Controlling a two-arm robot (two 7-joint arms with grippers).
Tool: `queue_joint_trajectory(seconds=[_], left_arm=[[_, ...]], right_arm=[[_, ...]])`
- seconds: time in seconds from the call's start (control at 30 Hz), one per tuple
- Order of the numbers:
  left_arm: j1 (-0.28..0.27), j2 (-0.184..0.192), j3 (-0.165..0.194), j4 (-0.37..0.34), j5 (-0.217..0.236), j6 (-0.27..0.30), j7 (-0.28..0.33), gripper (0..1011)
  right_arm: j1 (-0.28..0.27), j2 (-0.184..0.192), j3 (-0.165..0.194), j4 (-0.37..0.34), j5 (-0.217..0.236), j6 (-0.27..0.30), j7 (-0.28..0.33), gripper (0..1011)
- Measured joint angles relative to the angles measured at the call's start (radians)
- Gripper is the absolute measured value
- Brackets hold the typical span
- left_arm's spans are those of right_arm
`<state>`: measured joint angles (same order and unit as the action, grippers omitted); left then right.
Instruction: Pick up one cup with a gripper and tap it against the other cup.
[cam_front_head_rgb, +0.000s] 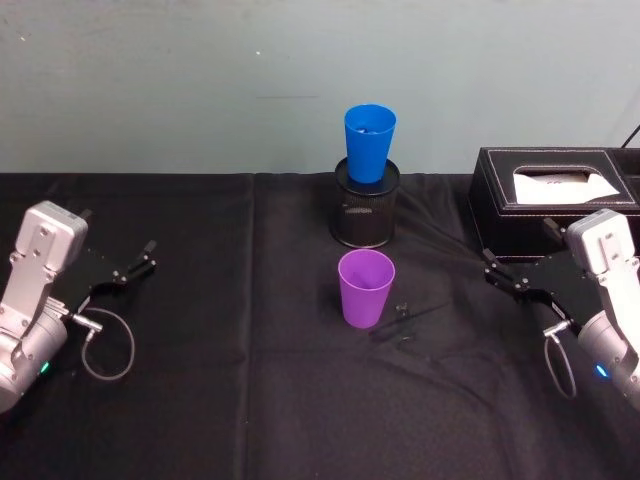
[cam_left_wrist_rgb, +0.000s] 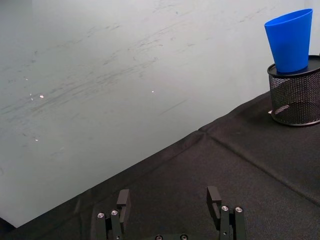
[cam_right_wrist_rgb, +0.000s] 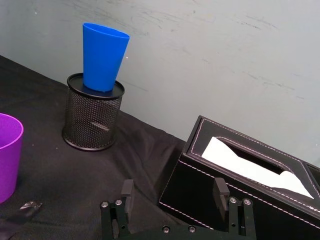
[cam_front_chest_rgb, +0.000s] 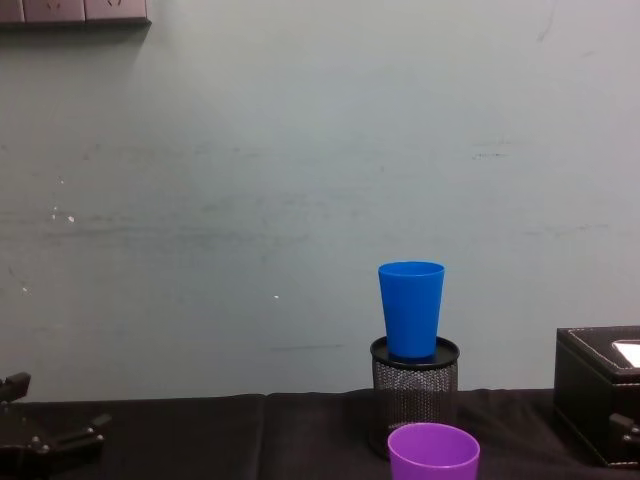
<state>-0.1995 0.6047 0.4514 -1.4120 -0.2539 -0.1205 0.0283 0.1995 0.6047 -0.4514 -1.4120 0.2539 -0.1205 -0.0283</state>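
Note:
The purple cup (cam_front_head_rgb: 365, 288) stands upright on the black tablecloth at the middle, open end up. Just behind it the blue cup (cam_front_head_rgb: 369, 142) stands upright on top of a black wire-mesh pot (cam_front_head_rgb: 366, 208). My left gripper (cam_front_head_rgb: 146, 258) is raised at the far left, open and empty, well away from both cups. My right gripper (cam_front_head_rgb: 491, 266) sits at the right, open and empty, about a cup's width and a half from the purple cup. The left wrist view shows the blue cup (cam_left_wrist_rgb: 290, 41) far ahead of the left gripper (cam_left_wrist_rgb: 168, 201). The right gripper (cam_right_wrist_rgb: 173, 194) faces the box, with the purple cup (cam_right_wrist_rgb: 7, 155) off to its side.
A black tissue box with white stitching (cam_front_head_rgb: 555, 195) stands at the back right, close behind the right gripper. Small dark bits (cam_front_head_rgb: 405, 310) lie on the cloth right of the purple cup. A pale wall runs close behind the table. Open cloth lies between the left gripper and the cups.

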Motion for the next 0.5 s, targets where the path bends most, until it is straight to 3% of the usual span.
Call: queue_joint_trajectory(seconds=[0.5], left_arm=[[0.000, 0.000, 0.000, 0.000, 0.000, 0.000, 0.000, 1000]], right_arm=[[0.000, 0.000, 0.000, 0.000, 0.000, 0.000, 0.000, 1003]])
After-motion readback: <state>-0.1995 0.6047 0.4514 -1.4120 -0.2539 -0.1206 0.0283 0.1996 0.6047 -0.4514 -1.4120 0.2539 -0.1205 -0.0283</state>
